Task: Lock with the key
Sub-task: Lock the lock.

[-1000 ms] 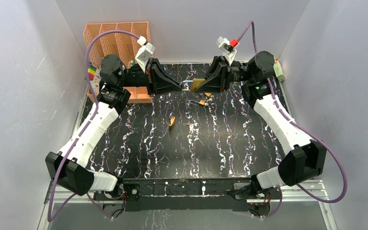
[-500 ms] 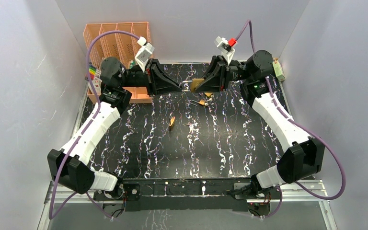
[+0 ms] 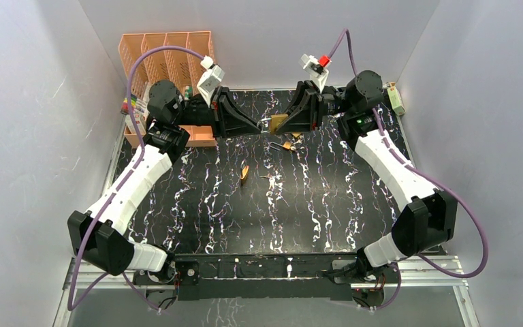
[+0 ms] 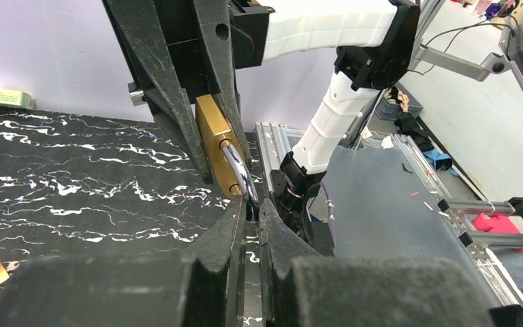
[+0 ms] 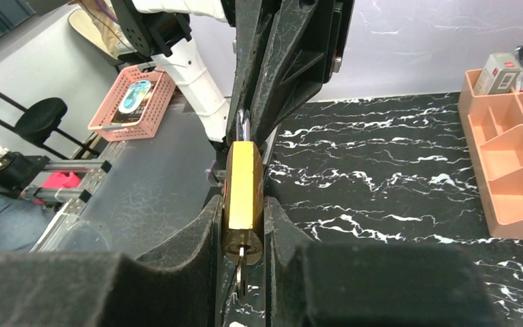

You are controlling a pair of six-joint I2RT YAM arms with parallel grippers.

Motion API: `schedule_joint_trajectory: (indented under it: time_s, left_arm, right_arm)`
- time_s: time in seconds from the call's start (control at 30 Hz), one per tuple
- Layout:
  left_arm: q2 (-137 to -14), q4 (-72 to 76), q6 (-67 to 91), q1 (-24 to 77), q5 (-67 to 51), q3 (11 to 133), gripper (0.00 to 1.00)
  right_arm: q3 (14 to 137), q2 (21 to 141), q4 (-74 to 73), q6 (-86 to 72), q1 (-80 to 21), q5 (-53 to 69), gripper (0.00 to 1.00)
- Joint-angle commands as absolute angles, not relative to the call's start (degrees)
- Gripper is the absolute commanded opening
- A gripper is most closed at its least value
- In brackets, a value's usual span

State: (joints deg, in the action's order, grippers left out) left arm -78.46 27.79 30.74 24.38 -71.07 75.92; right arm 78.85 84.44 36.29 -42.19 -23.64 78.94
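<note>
We see our right claw (image 5: 243, 228) clamped on the brass padlock (image 5: 244, 178), key (image 5: 240, 271) in its keyhole, our left claw (image 4: 248, 212) pinched together on the shackle (image 4: 233, 160), all held above the middle of the tabletop's (image 3: 197, 197) far half

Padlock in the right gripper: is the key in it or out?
In. In the right wrist view the key sticks out of the keyhole at the near end of the brass padlock.
</note>
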Motion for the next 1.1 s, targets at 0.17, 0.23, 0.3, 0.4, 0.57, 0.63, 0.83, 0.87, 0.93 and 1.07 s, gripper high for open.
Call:
schedule_joint_trajectory:
  time_s: [0.17, 0.23, 0.3, 0.4, 0.57, 0.63, 0.83, 0.87, 0.93, 1.07]
  left_arm:
    - [-81.4, 16.0, 19.4, 32.5, -62.0, 78.4, 0.00]
    - [-82.3, 16.9, 19.6, 33.5, -60.7, 78.4, 0.00]
    - [-83.0, 17.5, 19.4, 34.1, -59.4, 78.5, 0.00]
    - [-83.6, 18.5, 19.4, 34.4, -56.9, 78.6, 0.00]
    - [-82.9, 18.9, 18.4, 34.4, -52.4, 78.4, 0.00]
    - [-82.0, 18.4, 17.4, 34.4, -49.7, 77.9, 0.00]
    - [-77.0, 21.8, 18.1, 34.4, -36.9, 73.2, 0.05]
    - [-76.5, 22.3, 18.3, 34.4, -36.1, 72.9, 0.00]
    - [-76.1, 23.2, 19.1, 34.4, -35.3, 72.5, 0.00]
    - [-76.4, 24.6, 20.0, 34.4, -36.0, 72.4, 0.00]
  right_arm:
    - [84.8, 86.3, 45.1, -44.7, -30.7, 70.8, 0.00]
    - [85.1, 87.0, 45.7, -44.7, -31.9, 70.0, 0.00]
    - [84.9, 87.5, 46.2, -44.6, -33.2, 69.2, 0.00]
    - [84.7, 87.9, 46.3, -44.0, -34.7, 68.4, 0.00]
    - [84.0, 87.8, 46.0, -43.4, -35.5, 68.3, 0.00]
    - [83.9, 87.0, 43.5, -41.6, -35.6, 68.2, 0.00]
    - [82.0, 83.4, 36.6, -34.1, -35.6, 62.6, 0.00]
    - [81.7, 83.0, 36.2, -33.8, -35.6, 62.0, 0.00]
    - [81.4, 82.8, 35.7, -33.6, -35.5, 61.5, 0.00]
    - [80.2, 82.4, 35.6, -33.7, -35.6, 60.7, 0.00]
